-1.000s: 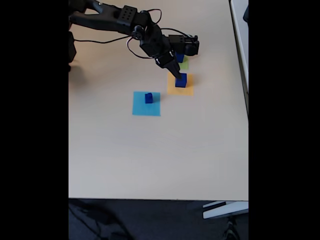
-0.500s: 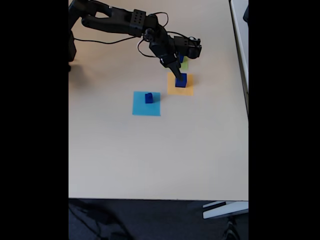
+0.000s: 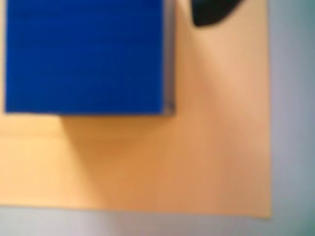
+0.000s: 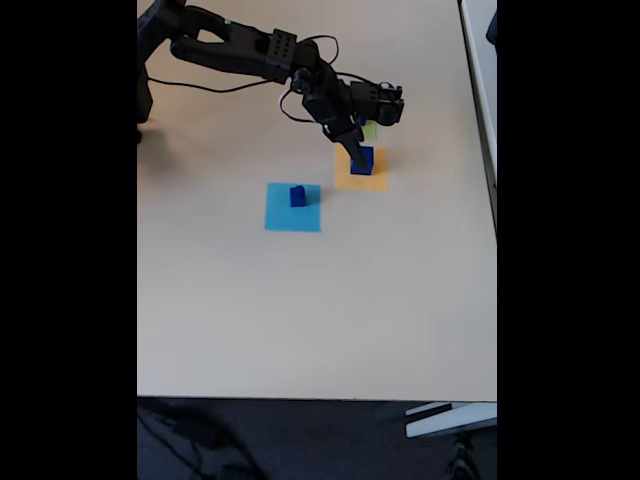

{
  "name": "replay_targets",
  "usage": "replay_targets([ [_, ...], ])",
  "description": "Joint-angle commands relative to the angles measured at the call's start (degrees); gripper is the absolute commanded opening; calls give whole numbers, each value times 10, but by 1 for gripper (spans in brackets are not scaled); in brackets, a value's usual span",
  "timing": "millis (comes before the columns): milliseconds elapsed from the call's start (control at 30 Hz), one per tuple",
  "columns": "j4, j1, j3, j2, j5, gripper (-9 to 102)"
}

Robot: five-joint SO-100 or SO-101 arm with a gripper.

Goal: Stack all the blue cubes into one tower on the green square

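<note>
A dark blue cube [image 4: 363, 161] stands on the orange square [image 4: 360, 180]. My gripper [image 4: 356, 153] reaches down from the upper left to this cube's top left. In the wrist view the same cube [image 3: 83, 56] looms large at the top left, on the orange square [image 3: 197, 162]. One black fingertip [image 3: 211, 12] shows just right of it, with a gap between them, so the jaws look open around the cube. A smaller blue cube [image 4: 297, 196] sits on the light blue square [image 4: 293, 208]. A corner of the green square [image 4: 371, 130] peeks out behind the gripper body.
The tan table [image 4: 320, 310] stretches wide below the squares. Its right edge [image 4: 494, 200] lies well right of the orange square. Black cables [image 4: 300, 100] loop around the arm. Dark floor lies below the front edge.
The arm has stretched further right and lowered. The gripper body now covers more of the green square, and the fingertips sit lower on the cube on the orange square.
</note>
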Motion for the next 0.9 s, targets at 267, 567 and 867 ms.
replay_targets([
  [267, -29, 4, -18, -13, -4, 29],
  [567, -46, 4, -14, -25, 1, 26],
  [867, -46, 3, -11, -24, 4, 8],
])
